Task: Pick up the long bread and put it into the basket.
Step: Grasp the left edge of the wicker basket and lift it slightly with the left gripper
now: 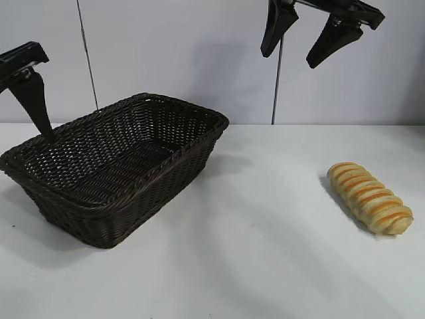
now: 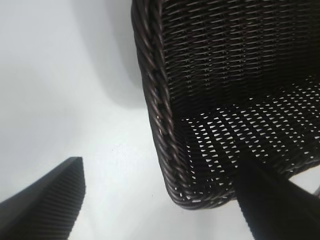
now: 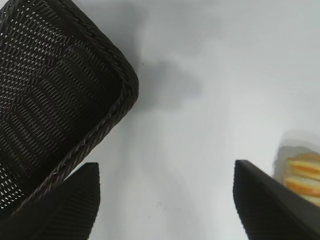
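Note:
The long bread (image 1: 369, 197), a pale loaf with orange-brown stripes, lies on the white table at the right; one end of the bread (image 3: 305, 175) shows in the right wrist view. The basket (image 1: 159, 199), dark brown wicker, stands at the left and holds nothing. High above the table, between basket and bread, my right gripper (image 1: 289, 60) hangs open and holds nothing; the right gripper (image 3: 166, 167) looks down on the table with part of the basket and one end of the bread. My left gripper (image 2: 160, 167) is open over the basket's left corner, with one finger (image 1: 33, 93) in the exterior view.
A white table (image 1: 265, 252) spreads between the basket and the bread. A pale wall with vertical seams (image 1: 86, 53) stands behind. The basket's braided rim (image 3: 115, 65) lies close to my right gripper's path toward the left.

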`<state>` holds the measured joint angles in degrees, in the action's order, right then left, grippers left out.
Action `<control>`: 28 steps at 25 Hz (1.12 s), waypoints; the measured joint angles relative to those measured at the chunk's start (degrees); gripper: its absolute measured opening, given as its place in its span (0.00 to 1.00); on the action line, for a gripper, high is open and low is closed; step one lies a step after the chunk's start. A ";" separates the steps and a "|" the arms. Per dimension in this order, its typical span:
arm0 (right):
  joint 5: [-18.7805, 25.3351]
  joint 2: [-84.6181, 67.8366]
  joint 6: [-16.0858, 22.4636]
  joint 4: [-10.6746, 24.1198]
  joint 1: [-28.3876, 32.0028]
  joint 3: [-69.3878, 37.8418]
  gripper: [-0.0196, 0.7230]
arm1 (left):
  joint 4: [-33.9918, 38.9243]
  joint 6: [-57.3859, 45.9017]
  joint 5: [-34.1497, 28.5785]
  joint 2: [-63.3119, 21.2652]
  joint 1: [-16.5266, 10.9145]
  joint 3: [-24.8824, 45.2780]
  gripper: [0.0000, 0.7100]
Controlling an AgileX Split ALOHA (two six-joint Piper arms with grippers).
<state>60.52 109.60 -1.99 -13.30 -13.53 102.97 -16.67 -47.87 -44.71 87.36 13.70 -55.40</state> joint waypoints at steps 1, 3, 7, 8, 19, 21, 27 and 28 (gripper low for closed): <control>0.00 0.00 0.00 0.00 0.00 0.00 0.75 | -0.09 0.00 0.14 0.23 0.00 0.00 0.84; 0.00 0.00 0.00 0.00 0.00 0.00 0.75 | -0.15 0.11 0.25 1.23 0.05 0.00 0.84; 0.00 0.00 0.00 0.00 0.00 0.00 0.75 | -0.46 0.24 2.47 3.76 0.65 0.00 0.84; 0.00 0.00 0.00 0.00 0.00 0.00 0.75 | -1.01 0.24 3.18 4.45 0.71 0.00 0.84; 0.00 0.00 0.00 0.00 0.00 0.00 0.75 | -3.96 4.39 9.96 13.28 0.79 0.00 0.84; 0.00 0.00 0.00 0.00 0.00 0.00 0.75 | -4.19 4.51 10.56 13.57 0.79 0.00 0.83; 0.00 0.00 0.00 0.00 0.00 0.00 0.75 | -4.34 4.58 11.89 13.57 0.79 0.00 0.69; 0.00 0.00 0.00 0.00 0.00 0.00 0.75 | -4.37 4.58 11.93 13.57 0.79 0.00 0.66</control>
<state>60.52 109.60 -1.99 -13.30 -13.53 102.97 -21.04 -43.30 -32.78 100.93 14.49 -55.40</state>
